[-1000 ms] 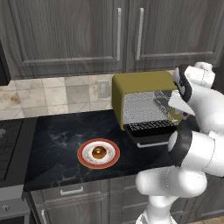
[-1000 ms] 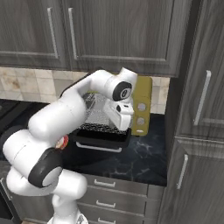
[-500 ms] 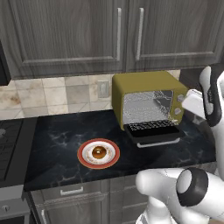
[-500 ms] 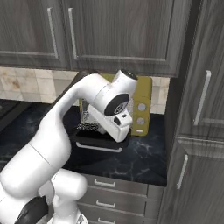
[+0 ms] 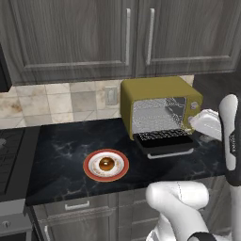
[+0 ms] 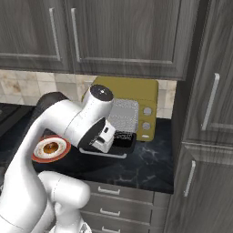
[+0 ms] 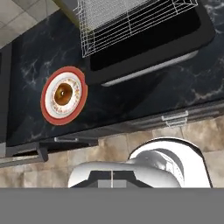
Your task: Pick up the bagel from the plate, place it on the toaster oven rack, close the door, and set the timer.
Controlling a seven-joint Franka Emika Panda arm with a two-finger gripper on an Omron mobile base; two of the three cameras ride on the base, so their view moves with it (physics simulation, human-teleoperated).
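The bagel (image 5: pixel 106 164) (image 7: pixel 64 92) lies in the middle of the red-rimmed plate (image 5: pixel 89 170) (image 7: pixel 47 101) on the dark counter, left of the toaster oven (image 5: pixel 155 90). The oven's door (image 5: pixel 164 142) (image 7: pixel 175 46) is folded down flat, and the wire rack (image 7: pixel 131 19) shows inside the cavity. My gripper (image 7: pixel 111 178) is shut with nothing in it. It hangs high over the counter's front edge, looking down, well apart from the plate. My white hand (image 5: pixel 209 126) (image 6: pixel 105 135) sits in front of the door's right end.
Grey cabinet doors (image 5: pixel 84 37) hang above the counter and a tall cabinet (image 6: pixel 209 104) stands right of the oven. Drawers (image 7: pixel 175 119) run under the counter's front edge. A stove edge (image 5: pixel 9 155) lies at the far left.
My hand has drawn back from the oven's front, toward the counter's front edge and lower. The gripper stays shut. Bagel, plate and open door have not moved.
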